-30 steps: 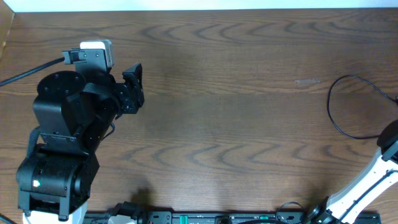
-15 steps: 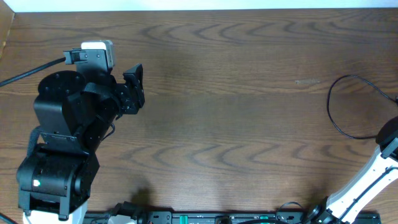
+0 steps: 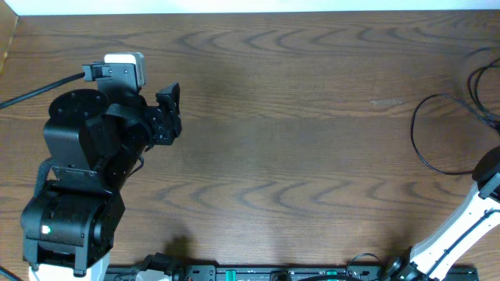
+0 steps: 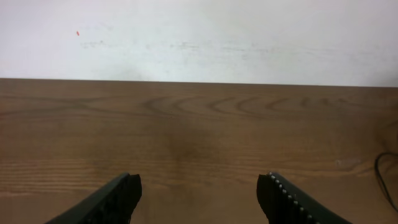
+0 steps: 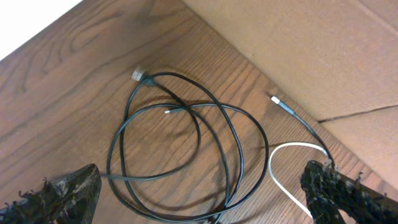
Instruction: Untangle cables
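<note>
Right wrist view, right gripper [image 5: 200, 176] fingers spread over black cable [image 5: 127, 119], left gripper [image 4: 200, 182] parted, empty.

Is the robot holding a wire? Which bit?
Nothing held: left gripper and right gripper are open; black cable and white cable lie on the table.

Black left gripper [image 4: 199, 188], white right arm [image 3: 461, 230]
</note>
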`<state>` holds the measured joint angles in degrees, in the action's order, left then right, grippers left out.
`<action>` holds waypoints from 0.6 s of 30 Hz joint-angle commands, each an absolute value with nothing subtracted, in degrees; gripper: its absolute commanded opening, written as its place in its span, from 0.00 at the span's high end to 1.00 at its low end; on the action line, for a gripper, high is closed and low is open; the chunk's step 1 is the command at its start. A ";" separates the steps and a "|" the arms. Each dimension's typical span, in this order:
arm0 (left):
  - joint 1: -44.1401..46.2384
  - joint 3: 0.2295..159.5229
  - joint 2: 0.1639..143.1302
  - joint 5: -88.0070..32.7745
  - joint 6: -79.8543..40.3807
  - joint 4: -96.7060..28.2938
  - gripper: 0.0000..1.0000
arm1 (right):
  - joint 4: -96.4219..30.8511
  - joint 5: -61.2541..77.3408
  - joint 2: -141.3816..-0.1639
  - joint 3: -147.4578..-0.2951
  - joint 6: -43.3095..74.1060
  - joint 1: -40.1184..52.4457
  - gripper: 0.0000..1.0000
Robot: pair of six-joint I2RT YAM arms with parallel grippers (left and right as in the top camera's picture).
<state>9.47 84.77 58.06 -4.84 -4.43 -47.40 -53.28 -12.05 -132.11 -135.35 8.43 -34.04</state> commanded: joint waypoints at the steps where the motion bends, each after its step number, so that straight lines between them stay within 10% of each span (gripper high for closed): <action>1: 9.34 84.60 57.98 -5.58 -2.74 -47.37 0.35 | -53.56 -10.04 -127.85 -137.97 11.35 -33.50 0.01; 18: 9.32 84.60 61.12 -0.14 -0.86 -45.23 0.35 | -68.97 -5.82 -107.94 -138.72 15.18 -32.53 0.01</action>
